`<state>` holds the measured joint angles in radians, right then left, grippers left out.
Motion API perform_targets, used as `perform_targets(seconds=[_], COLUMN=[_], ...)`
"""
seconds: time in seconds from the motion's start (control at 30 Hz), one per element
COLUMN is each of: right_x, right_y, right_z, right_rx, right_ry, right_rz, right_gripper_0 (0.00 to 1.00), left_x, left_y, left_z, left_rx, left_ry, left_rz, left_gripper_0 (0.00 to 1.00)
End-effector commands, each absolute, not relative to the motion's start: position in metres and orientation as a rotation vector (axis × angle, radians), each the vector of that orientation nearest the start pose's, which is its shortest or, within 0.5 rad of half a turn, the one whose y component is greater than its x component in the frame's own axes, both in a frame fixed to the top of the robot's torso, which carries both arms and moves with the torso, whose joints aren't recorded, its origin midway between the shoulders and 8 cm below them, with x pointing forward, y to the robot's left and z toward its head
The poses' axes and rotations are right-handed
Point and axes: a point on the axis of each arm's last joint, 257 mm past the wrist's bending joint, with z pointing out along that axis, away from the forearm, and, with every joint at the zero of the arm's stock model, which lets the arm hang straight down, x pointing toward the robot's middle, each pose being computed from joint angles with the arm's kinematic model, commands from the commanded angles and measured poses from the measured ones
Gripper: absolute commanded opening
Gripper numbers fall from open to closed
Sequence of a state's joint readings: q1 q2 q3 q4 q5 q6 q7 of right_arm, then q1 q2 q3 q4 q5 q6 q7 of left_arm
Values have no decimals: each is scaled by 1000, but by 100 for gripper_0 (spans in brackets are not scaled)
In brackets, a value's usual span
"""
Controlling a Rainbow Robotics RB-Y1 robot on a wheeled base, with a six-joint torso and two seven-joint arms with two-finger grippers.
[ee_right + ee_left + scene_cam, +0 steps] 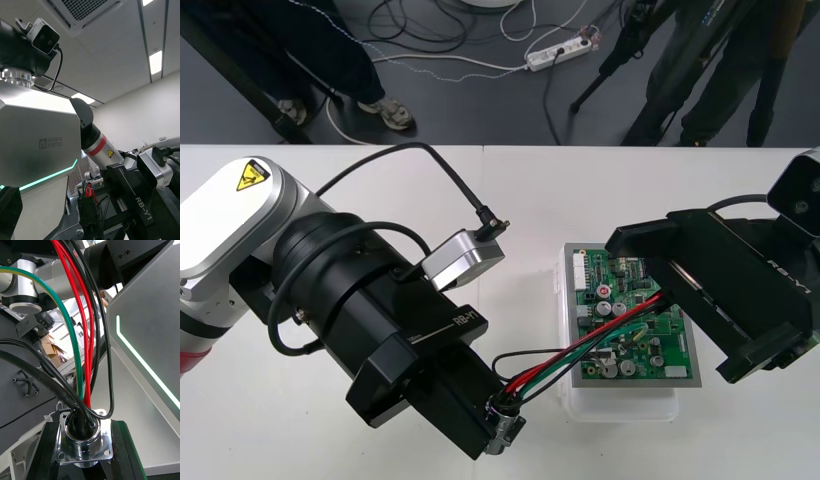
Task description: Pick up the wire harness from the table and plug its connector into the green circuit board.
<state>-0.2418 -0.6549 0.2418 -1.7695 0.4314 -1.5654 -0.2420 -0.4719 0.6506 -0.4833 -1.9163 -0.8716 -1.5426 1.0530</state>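
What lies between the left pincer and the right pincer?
In the front view, red, black and green wires stretch from the socket in the left pincer to the right pincer.

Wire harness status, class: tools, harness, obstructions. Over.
Left tool shut on round metal flanged socket. Right tool open and empty, above green circuit board. Red, black, green wires strung between tools. No obstruction seen.

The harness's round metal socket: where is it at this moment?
In the front view the socket sits clamped in the left gripper near the table's near edge, just left of the green circuit board and its white base.
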Motion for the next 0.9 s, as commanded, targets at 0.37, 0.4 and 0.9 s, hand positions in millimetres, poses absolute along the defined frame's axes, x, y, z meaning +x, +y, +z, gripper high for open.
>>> perform_targets(seconds=[0.37, 0.4, 0.9], right_x=[211, 211, 210], right_y=[-85, -86, -85], right_z=[7, 7, 7], right_rx=[-1172, -1171, -1161], right_ry=[667, 669, 657], right_rz=[1822, 1822, 1818], right_gripper_0=[100, 100, 3], left_x=[154, 154, 154], left_y=[10, 10, 11], left_z=[-68, -68, -68], left_rx=[-1768, -1766, -1767], left_ry=[-1639, -1640, -1640], left_rz=[2080, 2079, 2078], left_gripper_0=[0, 0, 0])
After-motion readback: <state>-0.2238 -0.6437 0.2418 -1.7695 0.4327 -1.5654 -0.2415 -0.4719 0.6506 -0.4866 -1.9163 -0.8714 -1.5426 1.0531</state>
